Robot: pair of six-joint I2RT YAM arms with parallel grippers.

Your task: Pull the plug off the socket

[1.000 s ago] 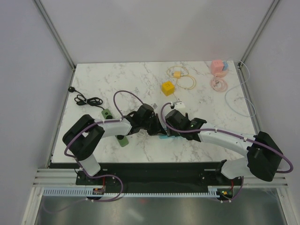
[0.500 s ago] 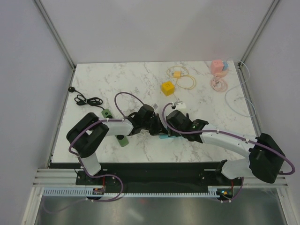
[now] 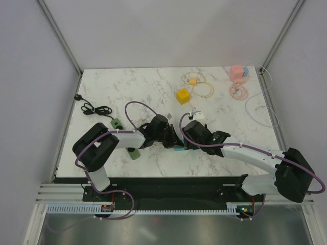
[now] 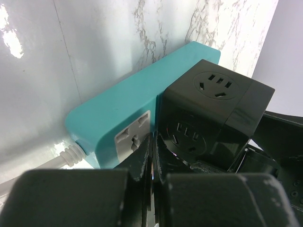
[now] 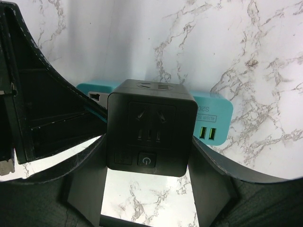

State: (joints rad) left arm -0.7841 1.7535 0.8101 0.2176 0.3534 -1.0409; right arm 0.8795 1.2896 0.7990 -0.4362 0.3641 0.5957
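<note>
Right hand (image 5: 149,158): holding the black cube plug (image 5: 150,125), one finger on each side.
Left hand (image 4: 152,151): fully closed, tips at the teal socket strip (image 4: 123,109).
Worktop (image 3: 153,87): marble.

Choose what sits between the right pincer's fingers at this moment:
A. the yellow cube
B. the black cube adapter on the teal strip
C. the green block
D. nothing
B: in the right wrist view the black cube adapter fills the gap between the fingers of the right pincer, seated on the teal power strip.
</note>
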